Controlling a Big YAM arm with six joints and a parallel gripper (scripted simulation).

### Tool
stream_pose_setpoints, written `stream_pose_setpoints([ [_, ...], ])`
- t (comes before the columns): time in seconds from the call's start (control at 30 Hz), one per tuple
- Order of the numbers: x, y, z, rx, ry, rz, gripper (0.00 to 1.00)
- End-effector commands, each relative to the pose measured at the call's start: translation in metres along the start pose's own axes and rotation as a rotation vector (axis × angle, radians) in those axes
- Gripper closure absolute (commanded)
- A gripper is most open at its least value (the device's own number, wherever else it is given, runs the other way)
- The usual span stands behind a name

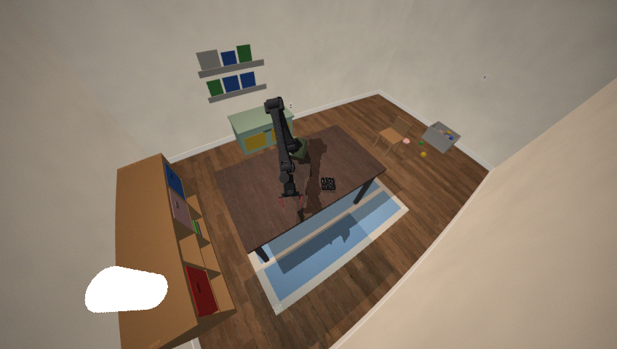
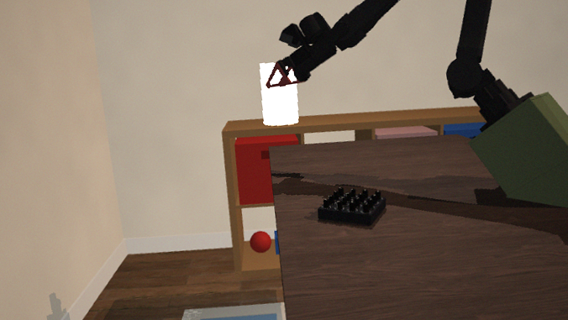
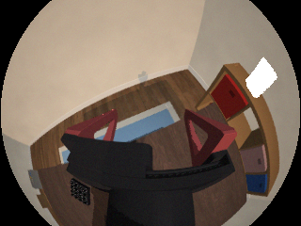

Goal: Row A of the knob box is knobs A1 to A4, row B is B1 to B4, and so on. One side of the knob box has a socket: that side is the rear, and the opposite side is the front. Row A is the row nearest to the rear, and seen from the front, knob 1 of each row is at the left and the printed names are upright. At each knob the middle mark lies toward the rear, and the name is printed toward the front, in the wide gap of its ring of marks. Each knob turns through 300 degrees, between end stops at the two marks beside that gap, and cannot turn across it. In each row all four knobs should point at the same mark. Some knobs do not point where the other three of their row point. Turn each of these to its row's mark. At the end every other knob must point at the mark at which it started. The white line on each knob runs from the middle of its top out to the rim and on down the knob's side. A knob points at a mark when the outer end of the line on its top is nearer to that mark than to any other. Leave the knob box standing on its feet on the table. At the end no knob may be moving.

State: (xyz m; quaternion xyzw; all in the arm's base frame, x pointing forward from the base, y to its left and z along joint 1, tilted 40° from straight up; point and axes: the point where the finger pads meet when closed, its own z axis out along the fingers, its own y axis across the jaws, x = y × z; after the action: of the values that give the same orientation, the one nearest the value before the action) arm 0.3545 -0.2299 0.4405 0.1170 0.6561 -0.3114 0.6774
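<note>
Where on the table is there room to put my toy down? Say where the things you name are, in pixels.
There's bare wood on the table [image 1: 242, 194] [image 2: 422, 279] [image 3: 160, 160] between the knob box [image 1: 328, 183] [image 2: 348, 207] [image 3: 80, 191] and the end nearest the big shelf [image 1: 147, 242] [image 2: 387, 115] [image 3: 270, 141], though the gripper [image 1: 290, 202] [image 2: 283, 82] [image 3: 150, 112] hangs above part. It's crowded by the green base [image 1: 301, 151] [image 2: 526, 162].

Dim room; blown-out white lamp [image 1: 126, 289] [image 2: 280, 103] [image 3: 261, 78]; hard shadows across table [image 1: 260, 194] [image 2: 422, 279] [image 3: 162, 155]; wrist view fisheye-curved, black corners

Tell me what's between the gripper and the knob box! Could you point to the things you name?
In the top view, the arm's dark shadow lies on the table between the gripper [image 1: 290, 202] [image 2: 282, 77] [image 3: 151, 129] and the knob box [image 1: 328, 183] [image 2: 352, 212] [image 3: 80, 191].
</note>
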Motion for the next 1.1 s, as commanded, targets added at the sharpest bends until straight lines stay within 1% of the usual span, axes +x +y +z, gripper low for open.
stream_pose_setpoints([
  [0.0,-0.047,0.011,0.014,-0.04,-0.06,0.043,0.0],
  [0.23,-0.061,0.042,0.022,-0.12,-0.061,0.083,0.0],
  [0.3,-0.061,0.042,0.022,-0.12,-0.061,0.083,0.0],
  [0.33,-0.067,0.054,0.024,-0.15,-0.061,0.097,0.0],
  [0.47,-0.074,0.069,0.027,-0.187,-0.061,0.114,0.0],
  [0.8,-0.094,0.115,0.031,-0.298,-0.057,0.165,0.0],
  [0.87,-0.094,0.115,0.031,-0.298,-0.057,0.165,0.0],
  [0.9,-0.099,0.126,0.031,-0.324,-0.055,0.177,0.0],
  [1.07,-0.107,0.147,0.031,-0.372,-0.051,0.198,0.0],
])
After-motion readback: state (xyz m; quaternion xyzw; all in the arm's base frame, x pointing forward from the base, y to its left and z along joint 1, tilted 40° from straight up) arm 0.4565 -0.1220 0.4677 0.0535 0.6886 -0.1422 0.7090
